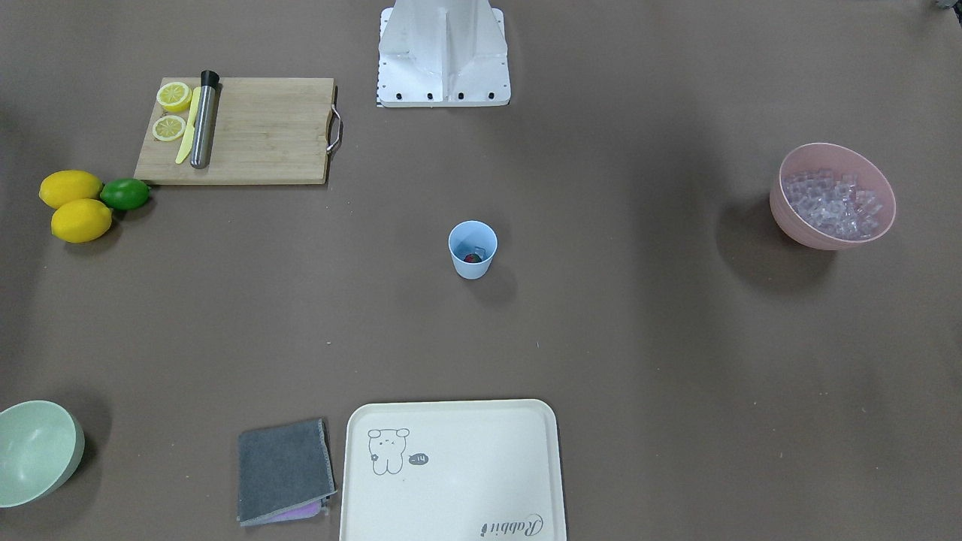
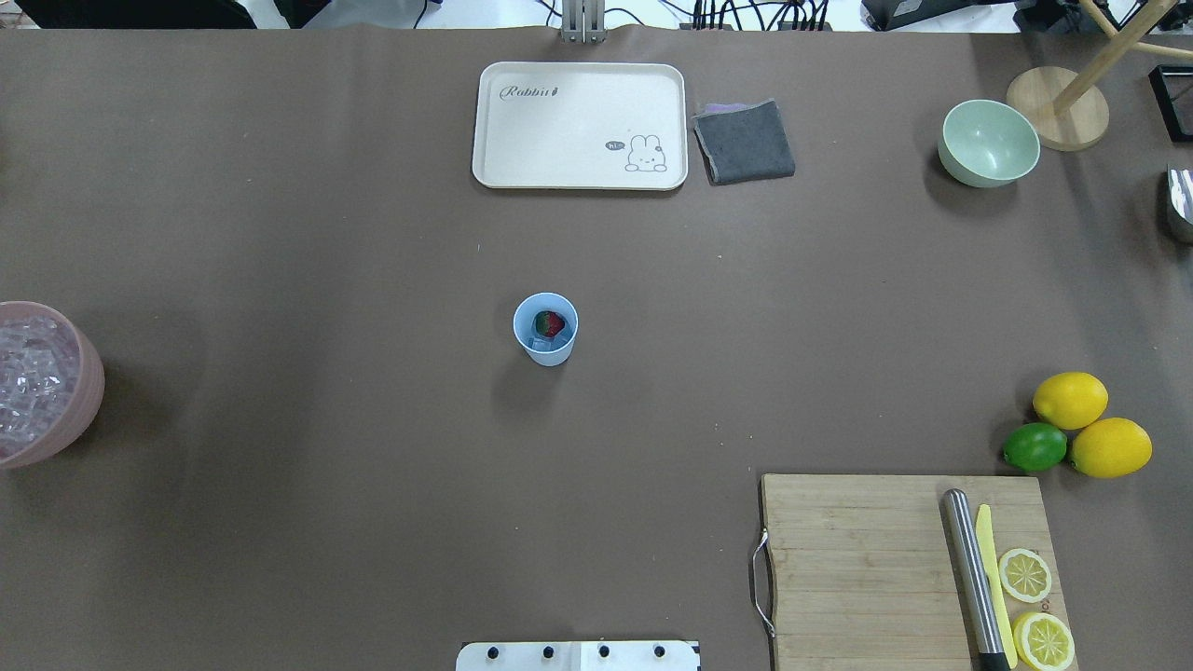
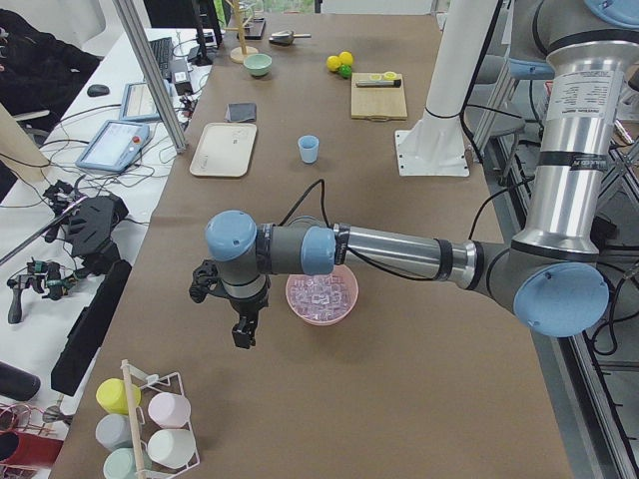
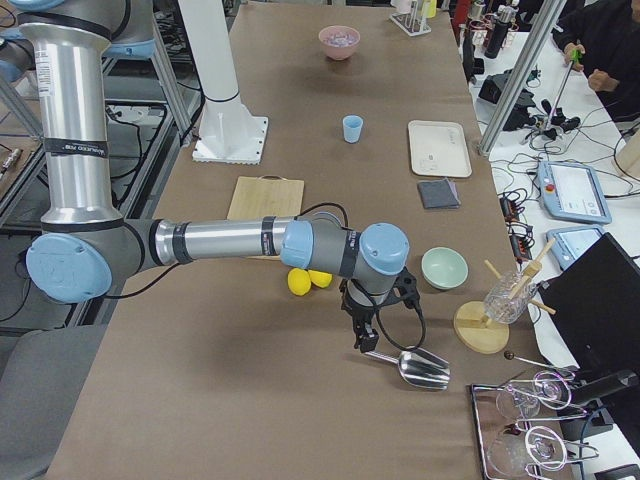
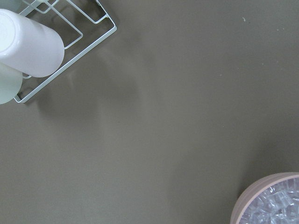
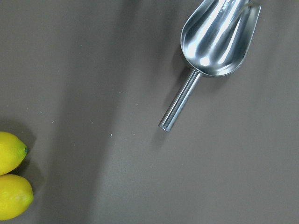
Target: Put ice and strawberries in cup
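Overhead exterior view, items left to right.

Pink bowl (image 2: 90, 391): at the table's left edge, heaped with ice (image 2: 28, 373) in clear cubes.

Cup (image 2: 545, 328): light blue, near the table's middle, standing alone. It is upright with its mouth up, so its long axis is vertical. Inside lies one strawberry (image 2: 550, 323). Its green top is toward this view's left and its red body toward the right, so it lies roughly crosswise; it is too small to say more. One or two ice pieces (image 2: 539, 345) sit beside it on the cup floor.

Tray (image 2: 578, 179): cream, at the far edge, with a folded grey cloth (image 2: 744, 142) just to its right.

Cutting board (image 2: 857, 559): wooden, at the near right. It carries a steel rod (image 2: 971, 578), a yellow knife (image 2: 992, 568) alongside it and two lemon halves (image 2: 1024, 574).

Green bowl (image 2: 988, 142): at the far right.

Two lemons (image 2: 1070, 399) and a lime (image 2: 1035, 446): touching in a cluster just beyond the board.

Left gripper (image 3: 243, 334): seen only in the exterior left view, pointing down over bare table just beside the pink bowl. A rack of cups (image 3: 148, 424) is near. It is well apart from the blue cup. Whether its jaws are parted or closed cannot be told.

Right gripper (image 4: 365, 340): seen only in the exterior right view, pointing down high above the handle end of a steel scoop (image 4: 420, 368) at the table's right end. It is well apart from the blue cup, and its jaw state cannot be told.
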Tool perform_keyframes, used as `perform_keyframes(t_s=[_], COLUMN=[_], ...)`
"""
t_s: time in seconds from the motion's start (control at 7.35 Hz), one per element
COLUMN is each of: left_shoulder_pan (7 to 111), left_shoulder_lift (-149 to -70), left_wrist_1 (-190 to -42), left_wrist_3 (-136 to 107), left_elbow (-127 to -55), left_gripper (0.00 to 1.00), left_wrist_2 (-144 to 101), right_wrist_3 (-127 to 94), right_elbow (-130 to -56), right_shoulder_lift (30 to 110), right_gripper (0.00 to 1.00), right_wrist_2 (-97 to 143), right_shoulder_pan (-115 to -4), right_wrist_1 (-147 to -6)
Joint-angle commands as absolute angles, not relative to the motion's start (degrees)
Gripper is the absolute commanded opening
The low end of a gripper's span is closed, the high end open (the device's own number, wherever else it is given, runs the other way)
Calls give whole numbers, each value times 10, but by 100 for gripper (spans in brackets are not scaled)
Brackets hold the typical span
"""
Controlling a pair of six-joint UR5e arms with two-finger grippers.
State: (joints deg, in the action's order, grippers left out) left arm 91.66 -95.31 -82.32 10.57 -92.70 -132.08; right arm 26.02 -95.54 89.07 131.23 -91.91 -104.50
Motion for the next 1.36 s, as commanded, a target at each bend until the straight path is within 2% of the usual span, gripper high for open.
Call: perform_keyframes(t_s=[0.0, 1.22], left_shoulder_pan=[917, 920], left_shoulder_lift=[-954, -954], left_wrist_1=[-824, -824], left_wrist_3=[105, 105], left_elbow=[-928, -925], left_gripper=[98, 98], left_wrist_2=[-1320, -1307], right_wrist_3=[256, 236], right_elbow=[-955, -950], right_shoulder_lift=[889, 889], right_gripper=[100, 100], right_wrist_2=[1312, 1312], right_shoulder_pan=[-904, -894], right_wrist_1=[-1044, -1036])
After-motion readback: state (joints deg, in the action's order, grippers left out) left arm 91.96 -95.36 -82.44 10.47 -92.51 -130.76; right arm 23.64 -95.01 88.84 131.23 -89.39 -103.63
